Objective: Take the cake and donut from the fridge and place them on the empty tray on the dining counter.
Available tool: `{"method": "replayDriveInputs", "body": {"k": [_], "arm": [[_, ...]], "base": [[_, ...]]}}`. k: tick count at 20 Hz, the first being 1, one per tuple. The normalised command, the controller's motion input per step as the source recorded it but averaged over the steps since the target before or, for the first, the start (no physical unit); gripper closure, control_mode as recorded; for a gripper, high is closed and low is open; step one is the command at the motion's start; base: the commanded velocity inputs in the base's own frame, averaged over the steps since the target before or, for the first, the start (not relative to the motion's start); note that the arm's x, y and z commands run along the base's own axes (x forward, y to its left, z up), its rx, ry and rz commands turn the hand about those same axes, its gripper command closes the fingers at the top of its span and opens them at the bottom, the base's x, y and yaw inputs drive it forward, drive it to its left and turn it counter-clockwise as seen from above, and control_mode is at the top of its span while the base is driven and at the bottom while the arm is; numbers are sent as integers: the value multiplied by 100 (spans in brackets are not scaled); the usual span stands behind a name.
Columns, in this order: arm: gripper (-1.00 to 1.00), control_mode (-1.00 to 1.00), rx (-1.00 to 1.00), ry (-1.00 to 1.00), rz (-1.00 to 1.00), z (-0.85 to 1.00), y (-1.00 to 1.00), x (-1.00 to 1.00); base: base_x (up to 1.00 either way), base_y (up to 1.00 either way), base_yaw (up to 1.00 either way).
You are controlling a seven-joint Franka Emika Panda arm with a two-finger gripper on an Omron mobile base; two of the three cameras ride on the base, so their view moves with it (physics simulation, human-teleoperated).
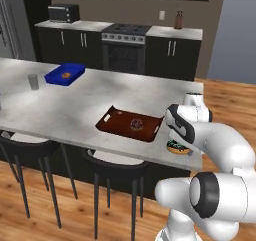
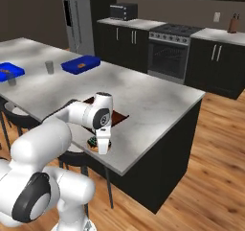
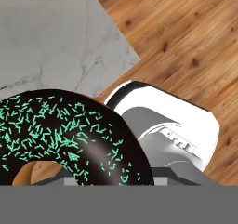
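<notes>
Donut in hand at the counter edge, not yet over the tray.
The gripper (image 2: 104, 147) hangs just off the near corner of the dining counter (image 1: 65, 110), fingers clamped on the donut (image 1: 178, 147), which fills the hand view (image 3: 69, 139) with its dark icing and green sprinkles. Landmark is the tray (image 1: 115, 127): the donut is held in the air short of it, just off the counter's front edge. The cake (image 1: 135, 124) looks to be already on the tray, around its middle. Judged best move: the arm lifts enough to clear the low rim, shifts toward the bare tray floor on the near side of the cake, lowers until the donut is flat, then releases. It should avoid nudging the cake and avoid releasing here, since the donut would fall to the floor.
</notes>
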Motion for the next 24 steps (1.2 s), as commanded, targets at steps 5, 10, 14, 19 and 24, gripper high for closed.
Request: {"method": "replayDriveInputs", "body": {"k": [5, 10, 14, 19, 24], "arm": [[100, 100, 0, 0, 0, 0, 0, 0], [100, 100, 0, 0, 0, 0, 0, 0], [100, 100, 0, 0, 0, 0, 0, 0], [100, 100, 0, 0, 0, 0, 0, 0], [100, -100, 6, -19, 6, 0, -2, 2]], "base": [[19, -34, 6], [24, -32, 6], [29, -33, 6], [10, -26, 4], [1, -4, 1]]}}
